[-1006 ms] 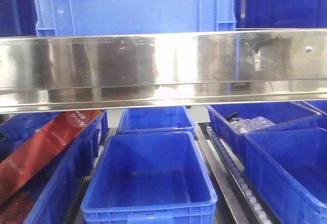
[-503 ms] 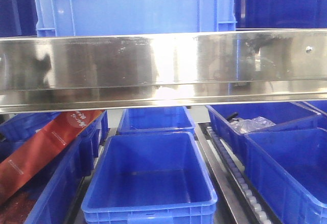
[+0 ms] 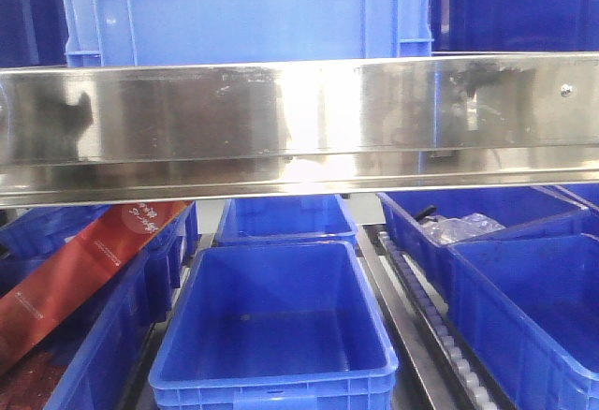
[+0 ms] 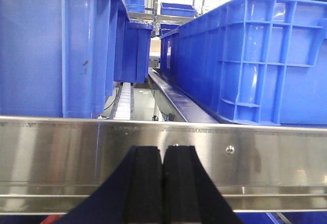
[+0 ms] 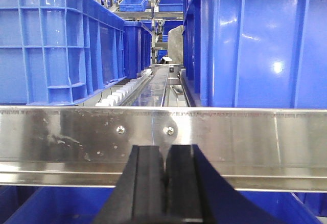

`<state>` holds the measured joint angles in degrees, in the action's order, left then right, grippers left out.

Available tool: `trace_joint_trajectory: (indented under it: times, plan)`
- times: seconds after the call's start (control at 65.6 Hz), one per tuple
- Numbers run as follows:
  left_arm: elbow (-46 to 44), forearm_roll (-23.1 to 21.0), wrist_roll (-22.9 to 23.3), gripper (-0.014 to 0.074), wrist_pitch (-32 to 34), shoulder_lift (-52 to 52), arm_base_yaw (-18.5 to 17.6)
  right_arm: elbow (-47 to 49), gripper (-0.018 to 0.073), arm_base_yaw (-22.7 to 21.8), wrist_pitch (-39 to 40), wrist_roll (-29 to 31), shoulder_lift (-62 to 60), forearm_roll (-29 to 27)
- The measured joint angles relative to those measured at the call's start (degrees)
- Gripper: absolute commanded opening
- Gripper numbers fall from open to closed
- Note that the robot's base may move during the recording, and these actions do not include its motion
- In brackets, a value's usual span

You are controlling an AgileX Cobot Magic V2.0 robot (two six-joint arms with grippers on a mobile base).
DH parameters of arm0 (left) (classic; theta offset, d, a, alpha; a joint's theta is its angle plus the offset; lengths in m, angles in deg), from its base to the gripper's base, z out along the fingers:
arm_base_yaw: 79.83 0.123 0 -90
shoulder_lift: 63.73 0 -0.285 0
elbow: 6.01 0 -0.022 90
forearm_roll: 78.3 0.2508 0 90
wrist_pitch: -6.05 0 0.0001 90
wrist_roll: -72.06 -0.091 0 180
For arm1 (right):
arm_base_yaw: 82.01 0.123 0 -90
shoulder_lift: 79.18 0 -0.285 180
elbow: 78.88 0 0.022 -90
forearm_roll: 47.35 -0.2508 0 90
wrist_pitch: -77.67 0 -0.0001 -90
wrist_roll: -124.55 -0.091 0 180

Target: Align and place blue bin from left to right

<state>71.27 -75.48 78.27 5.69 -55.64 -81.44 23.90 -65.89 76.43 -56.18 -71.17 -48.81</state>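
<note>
The blue bin (image 3: 248, 12) sits on the upper shelf behind a polished steel rail (image 3: 299, 120) that runs across the whole front view; its smooth centre panel faces the camera, with ribbed corner sections at either side of that wall. Darker navy crates (image 3: 510, 3) stand just beside it on its right and on its left. Neither arm shows in the front view, though a dark blur is reflected at the left end of the rail. In the left wrist view the left claw (image 4: 162, 183) is held level and pointed straight at the rail, its two black pads pressed together with no gap between them and nothing held. Beyond the rail, the blue bin (image 4: 255, 60) stands to the right of that claw's line and a darker crate (image 4: 56, 45) to the left, with a strip of white rollers (image 4: 122, 98) running back between them. In the right wrist view the right claw (image 5: 164, 183) is likewise level and aimed at the rail, its pads almost touching with only a thin slit between them, empty. There the blue bin (image 5: 61, 45) lies to the left and a darker crate (image 5: 255, 40) to the right. On the lower level, shallower blue bins (image 3: 276, 321) stand in rows, and a red strip (image 3: 80, 274) leans across the left ones.
</note>
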Motion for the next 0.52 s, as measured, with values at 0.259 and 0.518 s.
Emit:
trace_joint_trajectory:
  times: [0.259, 0.518]
  plan:
    - [0.0, 0.0, 0.0, -0.0111, 0.4, 0.0, 0.0, 0.0, -0.007, 0.0, 0.0, 0.0, 0.0, 0.0]
    - [0.0, 0.0, 0.0, -0.0111, 0.4, 0.0, 0.0, 0.0, -0.007, 0.0, 0.0, 0.0, 0.0, 0.0]
